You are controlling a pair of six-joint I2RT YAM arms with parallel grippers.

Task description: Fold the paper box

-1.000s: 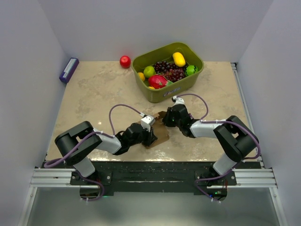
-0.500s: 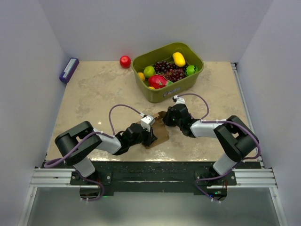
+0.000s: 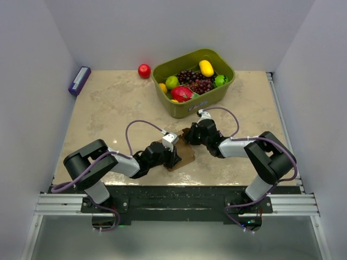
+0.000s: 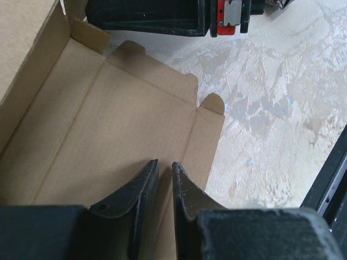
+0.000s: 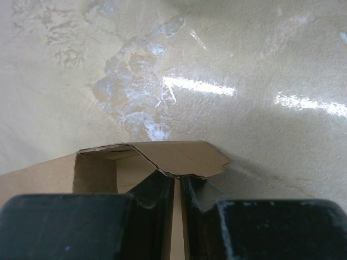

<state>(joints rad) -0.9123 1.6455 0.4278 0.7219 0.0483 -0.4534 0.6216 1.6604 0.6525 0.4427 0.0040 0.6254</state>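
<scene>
The plain brown thin cardboard paper box point(image 3: 187, 156) lies as a partly opened die-cut sheet on the beige marbled table point(image 3: 108, 108), near the front edge and between the two arms. It is well apart from the olive-green plastic bin point(image 3: 217, 96) that holds fruit at the back. The left gripper point(image 4: 164, 176) is low over the inner panel of the sheet, and its two black fingers point(image 4: 142, 189) stand very narrow, with only a thin slit between them. Whether a layer of cardboard is caught in this slit, I cannot tell. In the left wrist view one side wall of the box stands up at the left, and small rounded tabs point(image 4: 212, 102) show at the far corner. The right gripper point(image 5: 177, 184) is at the far side of the box, and its jaws are almost together, pinching a raised brown flap point(image 5: 179, 157) at its ragged lower edge. This flap stands up from the table surface. A small red round fruit point(image 3: 144, 71) lies on the table just left of the bin, and a small purple rectangular box point(image 3: 79, 80) lies at the far left edge by the wall.
</scene>
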